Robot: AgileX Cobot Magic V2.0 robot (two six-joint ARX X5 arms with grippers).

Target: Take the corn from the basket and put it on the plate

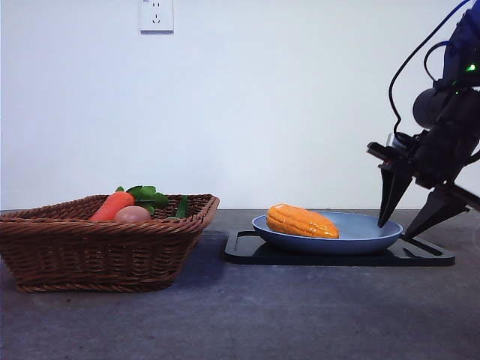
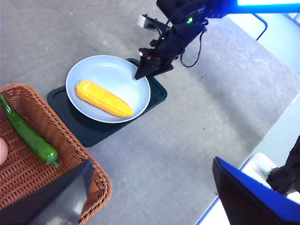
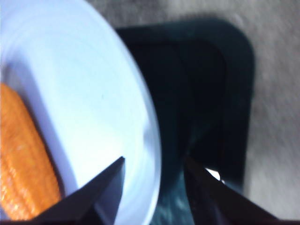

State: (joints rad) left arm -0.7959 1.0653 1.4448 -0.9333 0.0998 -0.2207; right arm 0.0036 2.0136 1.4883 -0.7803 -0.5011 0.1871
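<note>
On the round light-blue plate [image 1: 375, 232], which sits on a flat black tray [image 1: 247, 251] beside the brown wicker basket [image 1: 90, 251], lies the ribbed yellow-orange corn [image 1: 301, 221]. The right gripper [image 1: 411, 219] hangs at the plate's far rim, jaws spread and empty; the left gripper [image 2: 150, 197] waits above the basket, also spread. The cob looks stiff and light, best gripped across its thick middle.

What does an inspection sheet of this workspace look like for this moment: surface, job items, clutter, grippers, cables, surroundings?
Surface: grey table, no spills seen.
Job's things: corn lies on the plate; the plate sits on a black tray; basket stands beside it.
Clutter: carrot, pinkish egg-like item, green leaves and green pepper in the basket.
Grippers: right gripper open, straddling the plate's rim, holding nothing; left gripper open, above the basket's edge.
Cables: black cables on the right arm.
Surroundings: white wall, wall socket.
</note>
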